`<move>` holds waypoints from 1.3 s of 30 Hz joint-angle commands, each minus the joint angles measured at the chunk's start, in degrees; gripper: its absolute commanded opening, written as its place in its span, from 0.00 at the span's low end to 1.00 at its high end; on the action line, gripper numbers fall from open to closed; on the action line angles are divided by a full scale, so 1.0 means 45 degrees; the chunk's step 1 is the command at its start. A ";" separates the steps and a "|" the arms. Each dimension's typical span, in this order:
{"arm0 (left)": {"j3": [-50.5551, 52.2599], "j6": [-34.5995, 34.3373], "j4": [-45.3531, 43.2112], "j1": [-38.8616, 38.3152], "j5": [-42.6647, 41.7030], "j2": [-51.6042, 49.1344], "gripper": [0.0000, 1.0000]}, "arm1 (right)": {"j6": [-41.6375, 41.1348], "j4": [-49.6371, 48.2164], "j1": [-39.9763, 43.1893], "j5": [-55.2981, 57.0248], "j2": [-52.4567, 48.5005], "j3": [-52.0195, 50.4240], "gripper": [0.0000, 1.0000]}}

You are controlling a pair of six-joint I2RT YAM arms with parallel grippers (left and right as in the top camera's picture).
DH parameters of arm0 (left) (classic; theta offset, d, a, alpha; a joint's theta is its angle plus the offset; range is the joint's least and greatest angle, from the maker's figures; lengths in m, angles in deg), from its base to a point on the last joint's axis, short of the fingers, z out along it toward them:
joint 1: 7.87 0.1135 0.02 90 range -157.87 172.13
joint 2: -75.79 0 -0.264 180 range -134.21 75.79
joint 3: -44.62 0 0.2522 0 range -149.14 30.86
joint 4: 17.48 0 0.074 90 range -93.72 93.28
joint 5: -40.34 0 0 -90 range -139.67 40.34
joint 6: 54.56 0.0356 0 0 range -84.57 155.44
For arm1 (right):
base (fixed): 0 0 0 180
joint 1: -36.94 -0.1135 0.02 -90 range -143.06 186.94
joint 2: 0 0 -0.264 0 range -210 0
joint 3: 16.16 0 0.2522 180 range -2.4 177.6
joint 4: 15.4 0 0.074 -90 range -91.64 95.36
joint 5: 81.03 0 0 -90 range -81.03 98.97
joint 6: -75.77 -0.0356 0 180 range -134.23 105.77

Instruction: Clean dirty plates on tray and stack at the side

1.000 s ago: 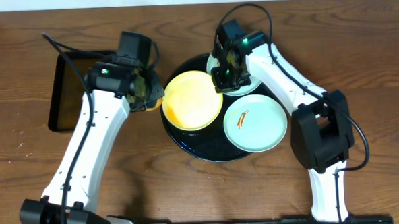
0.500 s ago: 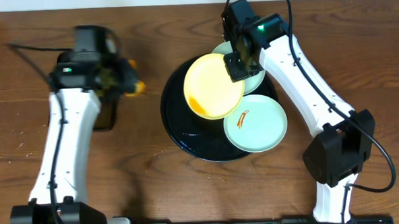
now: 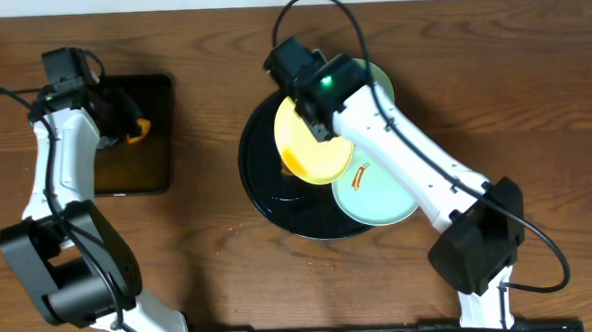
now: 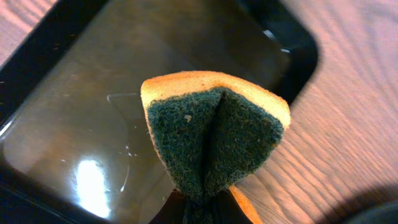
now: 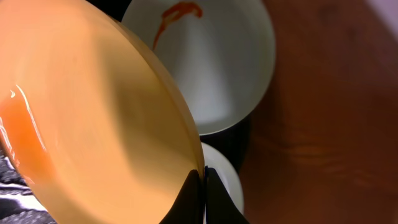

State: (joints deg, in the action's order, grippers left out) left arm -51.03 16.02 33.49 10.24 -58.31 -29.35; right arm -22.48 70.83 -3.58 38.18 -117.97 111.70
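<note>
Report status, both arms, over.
Left tool shut on sponge, over rectangular tray. Right tool shut on yellow plate at rim, tilted above round tray, sauce on it. Streaked mint plate and second mint plate on tray. No obstruction seen.

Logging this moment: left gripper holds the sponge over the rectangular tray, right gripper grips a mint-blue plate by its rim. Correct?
No: the right gripper grips the yellow plate by its rim, not a mint-blue one, as the right wrist view shows. The left gripper does hold the sponge over the rectangular tray.
</note>
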 commanded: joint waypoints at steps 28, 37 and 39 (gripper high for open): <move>0.0160 0.0073 -0.0340 0.1185 0.0112 -0.1545 0.07 | 0.0714 -0.0772 -0.3769 0.9981 0.0364 0.0277 0.01; 0.0185 0.0073 -0.0228 0.1185 0.0107 -0.1928 0.08 | 0.0709 -0.0772 -0.3769 0.8646 0.0364 0.0277 0.01; 0.0185 0.0073 -0.0194 0.1185 0.0107 -0.1928 0.08 | 0.0714 -0.0767 -0.3769 0.8752 0.0364 0.0277 0.01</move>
State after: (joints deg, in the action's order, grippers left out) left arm -50.66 15.99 32.31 15.29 -58.31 -37.81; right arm -19.60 67.53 -19.66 76.73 -117.97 111.77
